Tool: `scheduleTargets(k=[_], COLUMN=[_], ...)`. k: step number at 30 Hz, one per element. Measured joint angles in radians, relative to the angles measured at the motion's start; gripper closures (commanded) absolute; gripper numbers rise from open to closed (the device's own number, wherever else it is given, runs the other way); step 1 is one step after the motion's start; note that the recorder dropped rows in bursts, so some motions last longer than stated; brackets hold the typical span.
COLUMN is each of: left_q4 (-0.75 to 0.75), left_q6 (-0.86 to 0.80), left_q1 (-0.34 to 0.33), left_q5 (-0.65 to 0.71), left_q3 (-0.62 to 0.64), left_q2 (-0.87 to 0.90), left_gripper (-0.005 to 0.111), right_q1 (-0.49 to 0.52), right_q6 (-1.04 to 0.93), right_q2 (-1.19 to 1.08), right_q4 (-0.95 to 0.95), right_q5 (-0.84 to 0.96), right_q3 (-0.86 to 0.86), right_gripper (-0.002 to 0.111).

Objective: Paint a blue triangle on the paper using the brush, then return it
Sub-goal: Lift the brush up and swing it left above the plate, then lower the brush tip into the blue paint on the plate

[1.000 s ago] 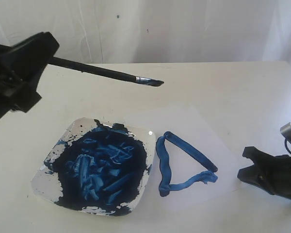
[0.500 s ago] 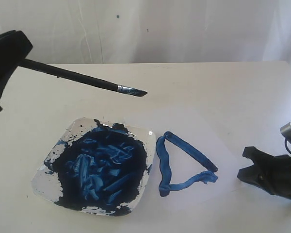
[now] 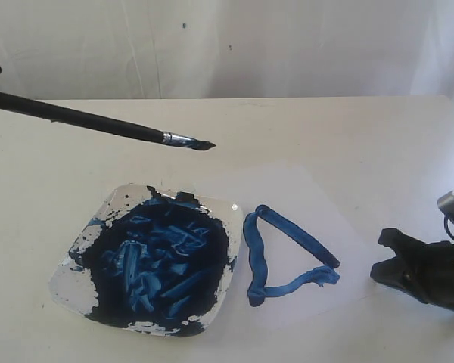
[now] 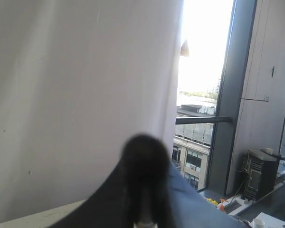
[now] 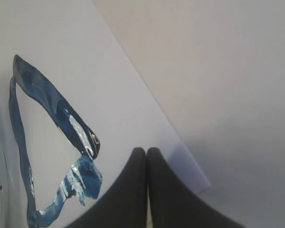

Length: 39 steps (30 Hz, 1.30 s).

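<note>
Triangle painted, brush not yet put back.
The triangle lies closed and glossy on the paper, just ahead of the right gripper, whose jaws are pressed together on nothing. The left gripper, raised and nearly out of sight, clamps the brush by its handle. The wet tip hangs out from those jaws above the table beyond the dish. I'd say only the return remains.

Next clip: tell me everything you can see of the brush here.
The brush is long and thin, with a black handle, a short silvery ferrule and a small dark, blue-stained bristle tip. It hangs in the air, nearly level, tip slightly lower, beyond the paint dish, touching nothing visible. Its rear end leaves the exterior view at the left edge, so the grip is unseen.
</note>
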<state>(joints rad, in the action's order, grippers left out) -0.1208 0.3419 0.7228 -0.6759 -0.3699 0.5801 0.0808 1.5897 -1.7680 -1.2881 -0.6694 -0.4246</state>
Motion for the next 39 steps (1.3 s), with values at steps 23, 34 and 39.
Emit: scheduleTargets(k=[23, 34, 39], left_q4=[0.616, 0.818, 0.897], left_q6=[-0.706, -0.941, -0.949], left_q1=[0.0, 0.0, 0.0], left_q5=[0.283, 0.175, 0.163], left_q3=[0.0, 0.0, -0.036], left_q2=[-0.131, -0.009, 0.064], left_gripper=[0.107, 0.107, 0.107], right_q1=[0.0, 0.0, 0.0], right_q6=[0.025, 0.025, 0.025], right_q2=[0.0, 0.0, 0.0], right_q4=[-0.002, -0.002, -0.002], right_q5=[0.0, 0.0, 0.0], right_q3=[0.0, 0.0, 0.0], right_gripper=[0.108, 0.108, 0.108])
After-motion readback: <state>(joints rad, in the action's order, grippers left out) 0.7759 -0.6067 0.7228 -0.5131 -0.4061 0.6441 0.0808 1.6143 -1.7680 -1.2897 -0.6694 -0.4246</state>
